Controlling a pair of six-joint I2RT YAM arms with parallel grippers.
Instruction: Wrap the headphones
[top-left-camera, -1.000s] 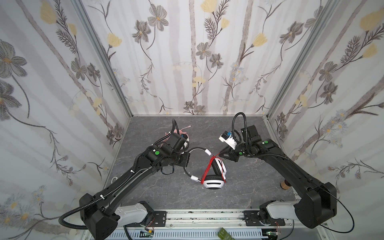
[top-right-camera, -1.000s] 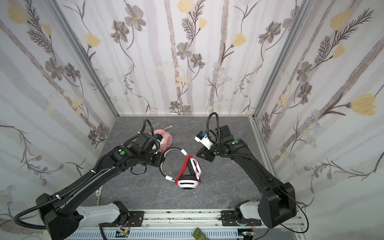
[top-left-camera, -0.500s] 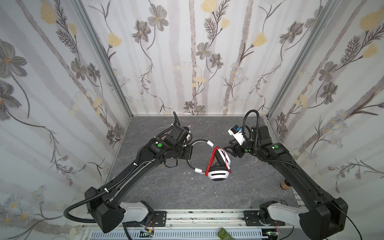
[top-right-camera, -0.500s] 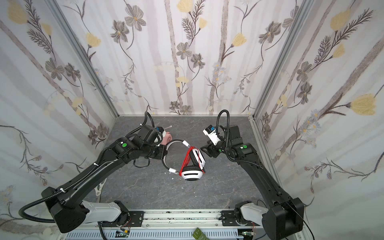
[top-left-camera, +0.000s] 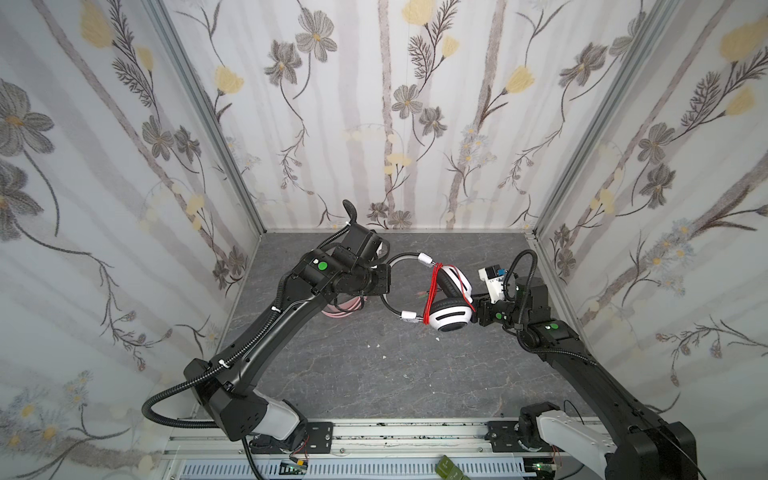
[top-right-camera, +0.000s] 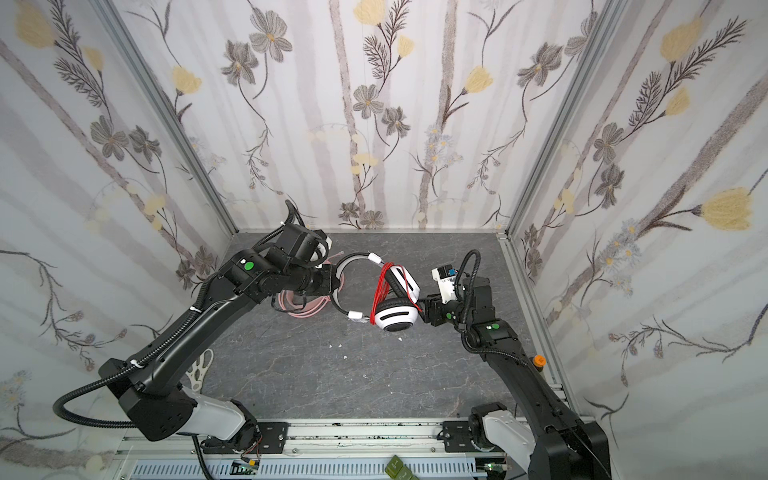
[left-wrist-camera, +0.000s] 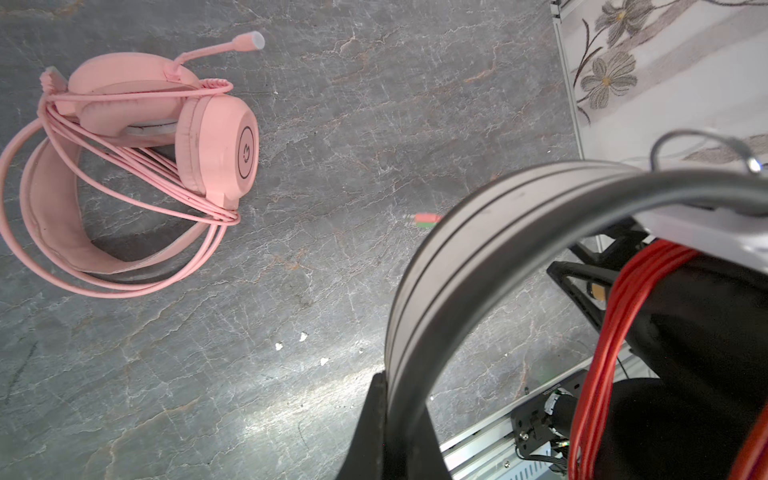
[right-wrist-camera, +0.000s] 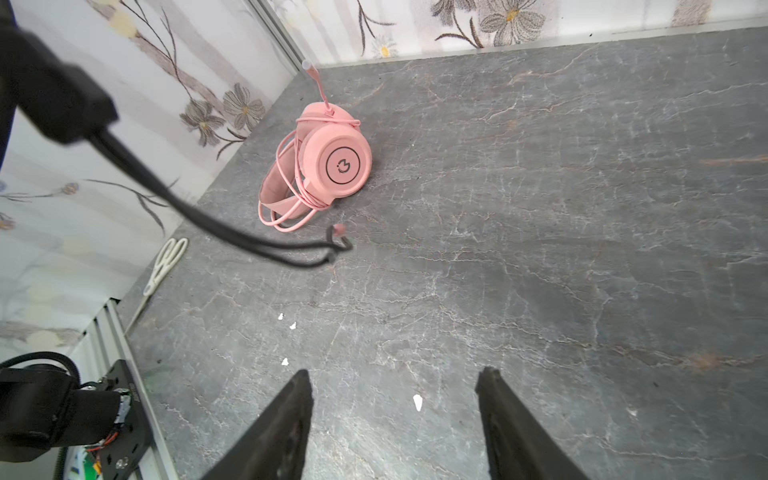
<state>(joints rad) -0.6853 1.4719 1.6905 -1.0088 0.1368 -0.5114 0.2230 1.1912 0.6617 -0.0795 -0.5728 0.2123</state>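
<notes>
Nearest the camera head ran a ribbed aluminium rail (top-left-camera: 395, 436) carrying both arm bases. Beyond it lay the tabletop (top-left-camera: 374, 386), a matt grey, stone-patterned slab veined with pale cracks and dotted with a few white flecks (right-wrist-camera: 417, 402). White-handled scissors (right-wrist-camera: 164, 262) lay flat near its left edge.

Mid-scene, the white-and-black headset (top-left-camera: 451, 322) was held clear of the tabletop, between the two arms. The left gripper (top-left-camera: 385, 284) was clenched on its headband (left-wrist-camera: 478, 232), a smooth grey arc with grooves along its length. The glossy white ear cups with black slots and soft black pads sat folded together, and the thin red cable (top-left-camera: 432, 291) was wound around them in tight parallel turns. Small pink and green plugs (left-wrist-camera: 424, 219) showed past the headband.

The right gripper (right-wrist-camera: 395, 372) sat just beside the lower ear cup in both top views. Its two tapered black fingers were spread apart with nothing between them.

Farther back and to the left, partly under the left arm, the pink headset (left-wrist-camera: 216, 145) lay on the tabletop. It had round matt cups and a padded band, a slim mic boom (left-wrist-camera: 212, 49), and a pink cable (left-wrist-camera: 220, 217) looped loosely around it.

Behind stood floral papered walls (top-left-camera: 386, 124).
</notes>
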